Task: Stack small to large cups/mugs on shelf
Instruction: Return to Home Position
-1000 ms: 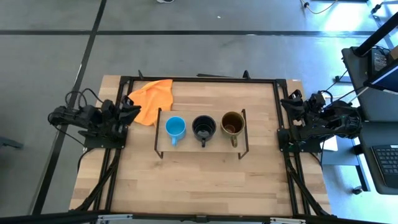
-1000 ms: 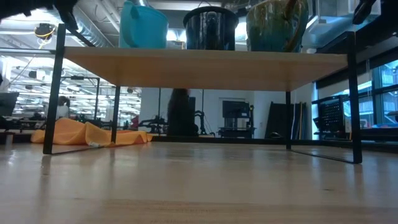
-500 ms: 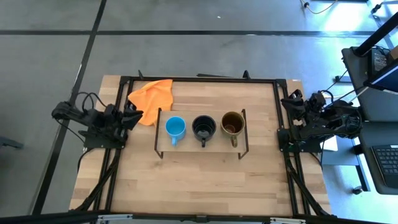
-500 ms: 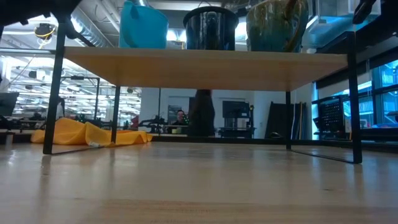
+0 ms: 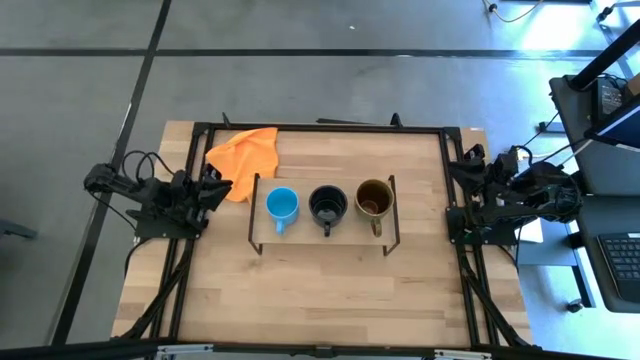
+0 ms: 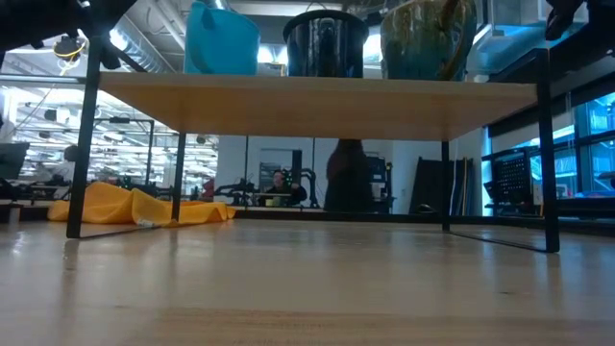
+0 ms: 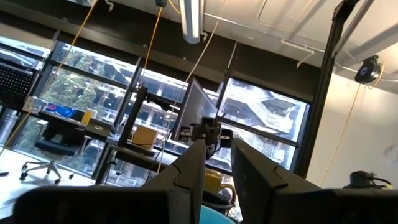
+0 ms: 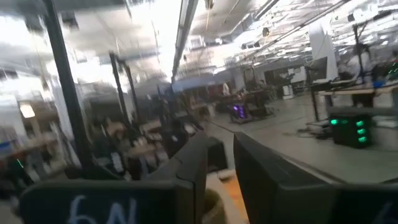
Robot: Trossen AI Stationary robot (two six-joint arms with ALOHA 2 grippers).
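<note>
Blue mug (image 5: 282,206), black mug (image 5: 328,205) and brown mug (image 5: 374,199) stand in a row on the shelf (image 5: 320,238), the row running from left arm (image 5: 160,195) to right arm (image 5: 510,195). Both arms sit at the bench (image 5: 300,300) edges, well apart from the shelf, jaws partly open and empty.

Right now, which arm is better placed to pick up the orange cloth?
Left. The left gripper sits right beside the cloth near the table's left edge; the right gripper is at the opposite edge, with the shelf in between.

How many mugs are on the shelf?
3, in a row on the shelf: light-blue mug at one end, black mug in the middle, olive-brown mug at the other end. None look hidden.
</note>
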